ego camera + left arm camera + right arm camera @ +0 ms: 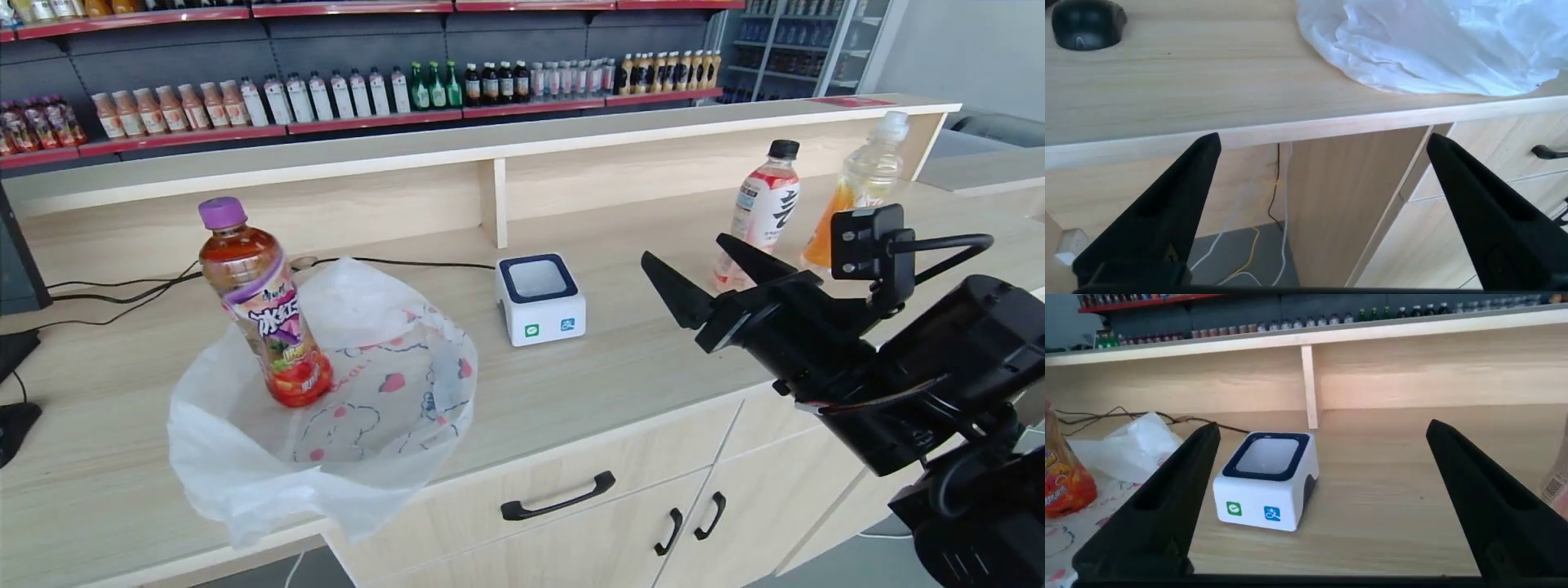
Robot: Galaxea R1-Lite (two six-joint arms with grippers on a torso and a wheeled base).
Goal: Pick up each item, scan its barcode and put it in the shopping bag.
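Our right gripper (pixel 684 248) hangs over the pale wooden counter (pixel 653 359) with its fingers spread wide, gripping nothing. Ahead of it and to its left sits the white square barcode scanner with a dark blue rim (pixel 540 299). Well beyond that, further left, the translucent white plastic shopping bag with red print (pixel 326 441) lies open. A purple-capped bottle of reddish-brown tea (pixel 265 306) stands upright inside the bag. Just behind the right gripper stand a black-capped bottle with a pink-and-white label (pixel 758 214) and, beside it, a clear bottle of orange drink (pixel 857 184). Our left gripper (pixel 1323 139) is also spread and empty, off the counter's front edge, with the bag ahead of it.
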